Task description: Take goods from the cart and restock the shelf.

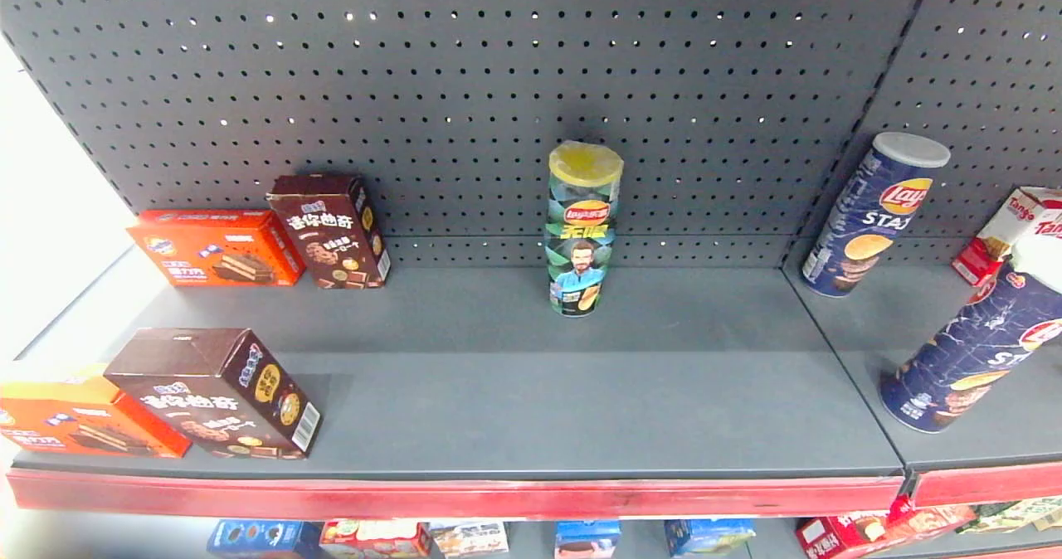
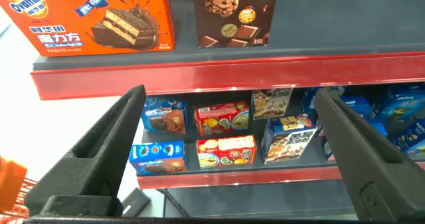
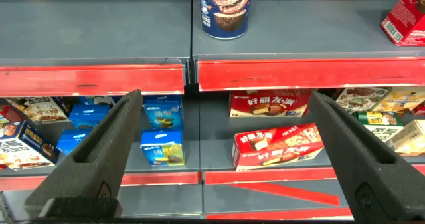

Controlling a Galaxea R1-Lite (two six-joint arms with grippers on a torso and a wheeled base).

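Head view: a green chip can (image 1: 583,227) stands upright at mid-shelf (image 1: 581,385), with an orange box (image 1: 217,248) and a brown box (image 1: 332,231) at 10 o'clock, a second such pair at 8 o'clock, and a blue chip can (image 1: 871,215) at 3 o'clock. Left wrist view: the left gripper (image 2: 229,94) is spread wide, holding nothing, before the shelf's red front edge (image 2: 265,71). Right wrist view: the right gripper (image 3: 226,96) is likewise spread wide and empty, facing that edge beneath a blue chip can.
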